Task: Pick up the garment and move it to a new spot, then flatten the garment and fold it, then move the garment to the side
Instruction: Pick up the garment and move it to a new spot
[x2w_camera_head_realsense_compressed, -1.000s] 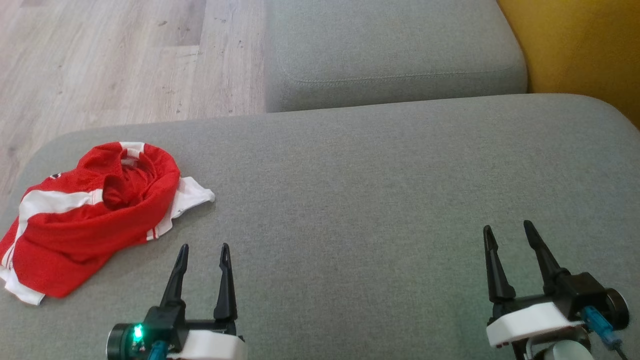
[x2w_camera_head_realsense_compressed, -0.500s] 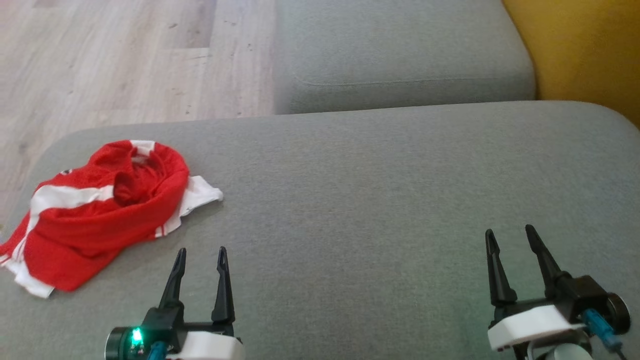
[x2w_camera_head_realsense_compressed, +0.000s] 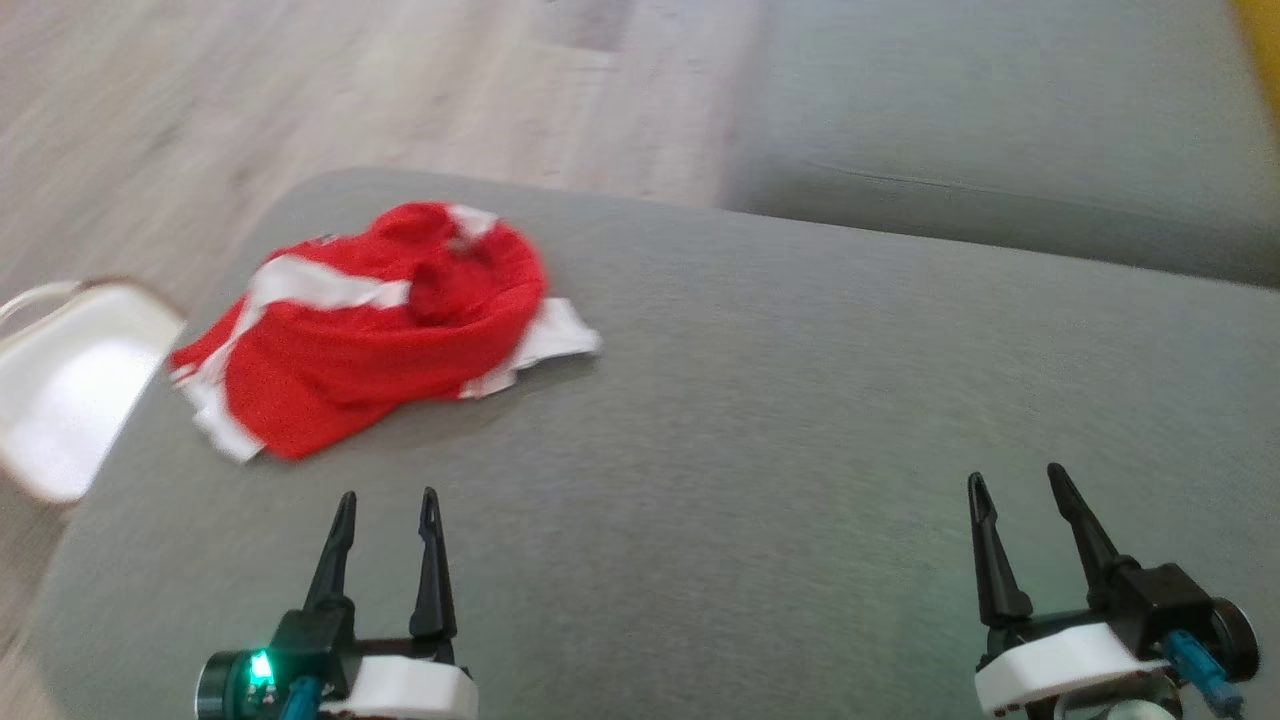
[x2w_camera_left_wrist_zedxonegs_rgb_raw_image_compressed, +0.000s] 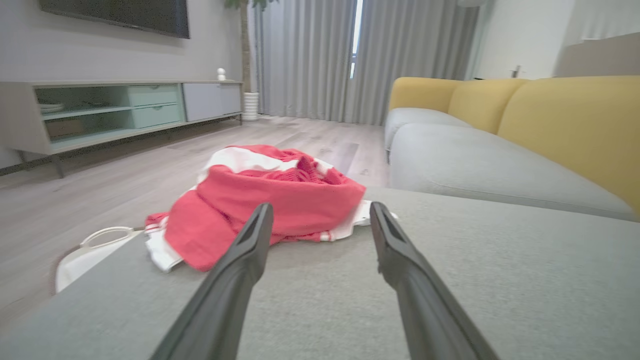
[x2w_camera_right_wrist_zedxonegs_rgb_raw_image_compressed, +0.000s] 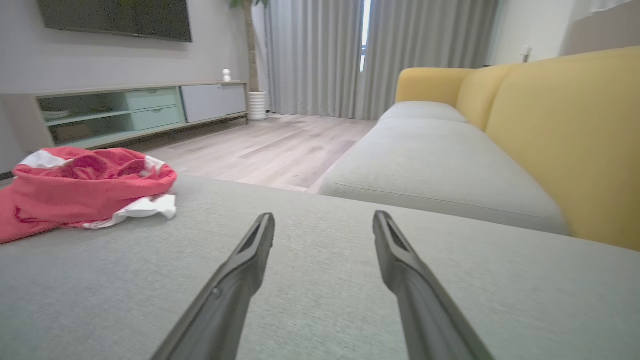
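R1: Head camera has swung toward the robot's left over the last half second. The whole picture shifts and blurs, so no move of the things is logged. The garment (x2w_camera_head_realsense_compressed: 370, 330) now shows nearer the middle of the head view. It is the same crumpled heap on the same far-left part of the grey cushion (x2w_camera_head_realsense_compressed: 750, 450).

R2: Anything new in frame?

R1: A white container (x2w_camera_head_realsense_compressed: 70, 385) with a loop handle shows at the left edge. It sits on the floor (x2w_camera_head_realsense_compressed: 300, 80) just beside the cushion's left end, close to the garment's white hem. The yellow backrest (x2w_camera_head_realsense_compressed: 1262, 50) has shrunk to a sliver in the upper right corner.

R2: Grippers?

R1: The left gripper (x2w_camera_head_realsense_compressed: 388, 493) is at lower left and the right gripper (x2w_camera_head_realsense_compressed: 1015, 472) at lower right, both placed in the view as before. Each has its fingers spread wide with nothing between them, over bare cushion. In the left wrist view the left fingers point at the garment, near it but apart. The right gripper is well apart from it.

R2: Writing or labels?

R1: The cloth is red mesh with a white stripe (x2w_camera_head_realsense_compressed: 320, 288) and white hems. One small dark mark (x2w_camera_head_realsense_compressed: 326, 240) sits on the red beside the stripe and is too blurred to read.
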